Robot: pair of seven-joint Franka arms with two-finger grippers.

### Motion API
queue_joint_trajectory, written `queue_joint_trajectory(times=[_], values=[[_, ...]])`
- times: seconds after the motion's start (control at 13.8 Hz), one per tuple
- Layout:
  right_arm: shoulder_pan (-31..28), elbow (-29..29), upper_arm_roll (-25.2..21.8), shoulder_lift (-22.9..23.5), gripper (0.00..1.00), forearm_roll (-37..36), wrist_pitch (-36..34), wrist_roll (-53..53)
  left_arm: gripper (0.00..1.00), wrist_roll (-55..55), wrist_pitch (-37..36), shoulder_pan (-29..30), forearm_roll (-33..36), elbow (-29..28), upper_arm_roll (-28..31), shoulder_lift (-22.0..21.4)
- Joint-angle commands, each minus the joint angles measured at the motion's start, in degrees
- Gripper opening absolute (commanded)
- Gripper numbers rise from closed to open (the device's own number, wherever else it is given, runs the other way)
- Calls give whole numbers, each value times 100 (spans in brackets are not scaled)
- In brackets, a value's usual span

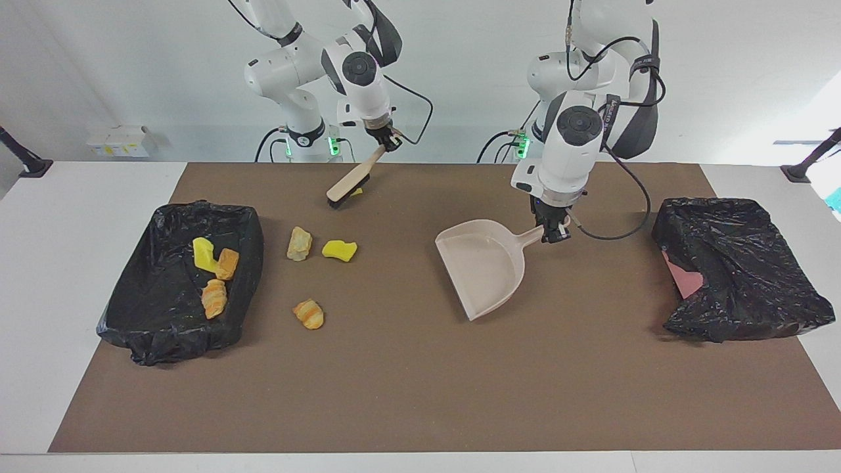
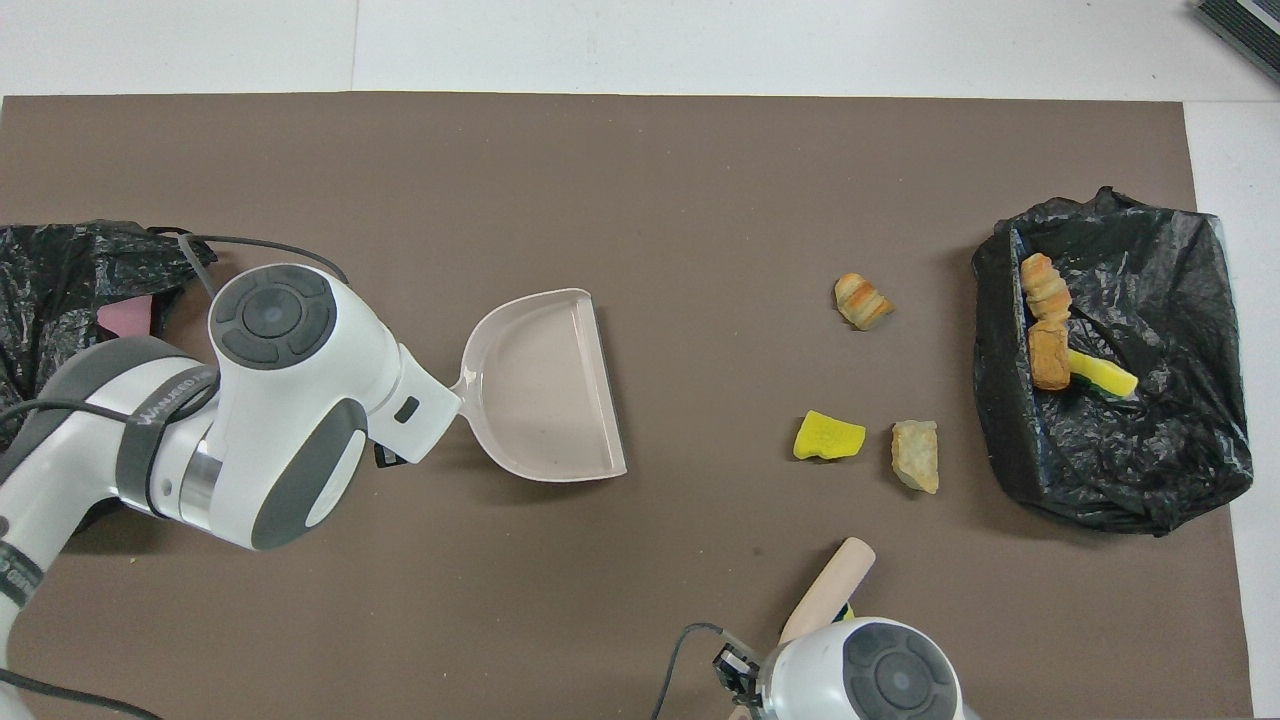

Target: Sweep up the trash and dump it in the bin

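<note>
My left gripper [image 1: 550,234] is shut on the handle of the beige dustpan [image 1: 486,266], whose mouth faces the right arm's end of the table [image 2: 545,385]. My right gripper [image 1: 390,142] is shut on the brush [image 1: 349,184], whose bristles are down at a yellow-and-green sponge [image 1: 357,192] that it mostly hides. Loose trash lies on the brown mat: a yellow sponge piece [image 1: 340,249], a tan lump [image 1: 299,244] and a croissant [image 1: 309,313]. The black-lined bin [image 1: 167,341] beside them holds three more scraps [image 2: 1050,335].
A second bin lined with a black bag [image 1: 742,276] stands at the left arm's end of the table, with pink showing at its torn edge. Brown mat [image 2: 640,180] lies bare between the dustpan and the loose scraps.
</note>
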Motion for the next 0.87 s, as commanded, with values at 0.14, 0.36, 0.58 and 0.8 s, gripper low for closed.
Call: queue_joint_trajectory(times=[0.14, 0.36, 0.58, 0.8], values=[[-330, 1630, 1, 1435, 0, 0, 409, -551, 0, 181, 419, -483, -113, -559, 12, -438], [-426, 2581, -8, 1886, 0, -772, -211, -507, 0, -530, 402, -651, -113, -673, -14, -481], [-690, 2847, -17, 1781, 0, -1062, -1127, -743, 0, -567, 524, -695, -113, -673, -32, -473], [-1172, 2777, -8, 1703, 0, -1773, -1873, -1750, 0, -558, 543, -704, -113, -682, -32, -403]])
